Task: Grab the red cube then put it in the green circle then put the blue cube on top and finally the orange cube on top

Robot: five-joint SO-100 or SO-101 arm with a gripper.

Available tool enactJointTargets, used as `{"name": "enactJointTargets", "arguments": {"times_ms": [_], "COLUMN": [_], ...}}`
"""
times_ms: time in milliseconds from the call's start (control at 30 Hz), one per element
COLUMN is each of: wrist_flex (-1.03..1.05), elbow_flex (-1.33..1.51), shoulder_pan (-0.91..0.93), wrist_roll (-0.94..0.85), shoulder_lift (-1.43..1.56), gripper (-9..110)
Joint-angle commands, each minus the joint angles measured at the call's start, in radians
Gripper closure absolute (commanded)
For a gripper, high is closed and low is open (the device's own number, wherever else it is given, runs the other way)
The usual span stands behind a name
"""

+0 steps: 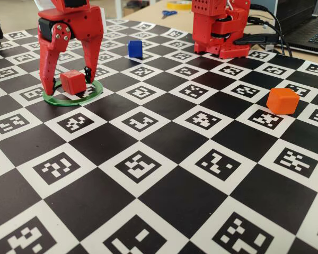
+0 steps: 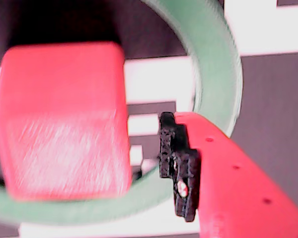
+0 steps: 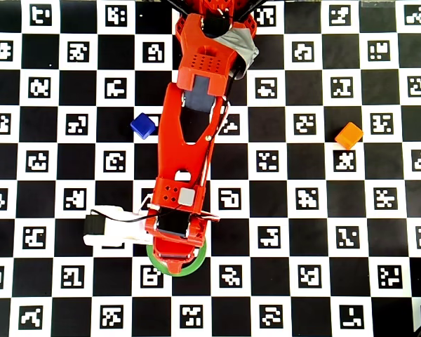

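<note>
Red cube (image 1: 73, 82) inside green circle (image 1: 97, 90) between parted jaws, arm-hidden in overhead view.

The red cube (image 1: 73, 82) at the left of the fixed view looks like smooth plastic with a soft sheen. The orange cube (image 1: 283, 100) at the right and the blue cube (image 1: 134, 49) at upper centre look the same, rather matt. The green circle (image 1: 98, 93) is thin flat plastic. The gripper (image 1: 67, 83) is layered matt red plastic; a black rough pad (image 2: 179, 166) lines its finger in the wrist view. The board (image 1: 164, 174) is smooth printed sheet.
</note>
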Motion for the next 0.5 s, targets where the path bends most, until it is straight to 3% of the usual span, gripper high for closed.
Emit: {"name": "enactJointTargets", "arguments": {"times_ms": [0, 467], "wrist_flex": [0.025, 0.183], "elbow_flex": [-0.081, 0.072], "shoulder_pan": [0.014, 0.006], "wrist_roll": [0.008, 0.080], "shoulder_lift": [0.225, 0.595], "gripper": [59, 59]}}
